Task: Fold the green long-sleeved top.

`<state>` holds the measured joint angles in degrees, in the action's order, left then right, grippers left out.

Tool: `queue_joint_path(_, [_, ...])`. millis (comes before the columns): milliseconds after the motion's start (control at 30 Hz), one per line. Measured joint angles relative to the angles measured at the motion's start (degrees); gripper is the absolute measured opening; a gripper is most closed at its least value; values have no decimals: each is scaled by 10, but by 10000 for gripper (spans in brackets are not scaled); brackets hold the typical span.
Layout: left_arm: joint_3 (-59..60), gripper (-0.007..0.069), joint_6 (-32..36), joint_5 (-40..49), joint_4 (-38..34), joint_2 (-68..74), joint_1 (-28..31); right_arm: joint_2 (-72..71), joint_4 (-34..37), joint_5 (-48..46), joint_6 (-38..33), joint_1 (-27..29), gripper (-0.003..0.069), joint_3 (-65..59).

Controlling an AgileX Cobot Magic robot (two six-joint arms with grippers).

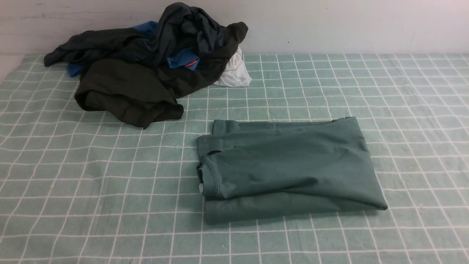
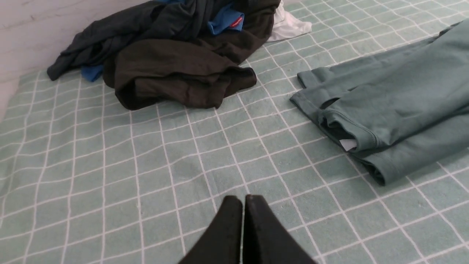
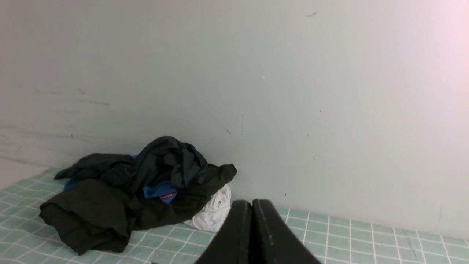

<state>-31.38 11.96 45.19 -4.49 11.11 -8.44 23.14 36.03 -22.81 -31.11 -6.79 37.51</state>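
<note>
The green long-sleeved top [image 1: 285, 168] lies folded into a rough rectangle on the checked cloth at the centre right of the front view, with its ribbed neck and a white label facing left. It also shows in the left wrist view [image 2: 395, 102]. Neither gripper shows in the front view. My left gripper [image 2: 243, 200] is shut and empty, above bare cloth, well apart from the top's neck edge. My right gripper [image 3: 252, 203] is shut and empty, raised and facing the back wall; the top is out of its view.
A heap of dark olive-black garments [image 1: 146, 69] with a bright blue garment with a red tag [image 1: 185, 60] and a white cloth [image 1: 234, 73] lies at the back left against the wall [image 1: 348, 22]. The checked green cloth [image 1: 91, 183] covers the table.
</note>
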Motion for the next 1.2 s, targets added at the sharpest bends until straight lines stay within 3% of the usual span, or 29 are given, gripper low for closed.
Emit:
queue_joint_path(900, [0,-3,-1,0,0,-4,0,-26,-3,6,0,1,-14,-9])
queue_joint_path(1100, [0,-3,-1,0,0,-4,0,-59,-31,73,0,1,-14,-123])
queue_joint_path(1200, [0,-3,-1,0,0,-4,0,-108,-88,124,23,5,-14,-220])
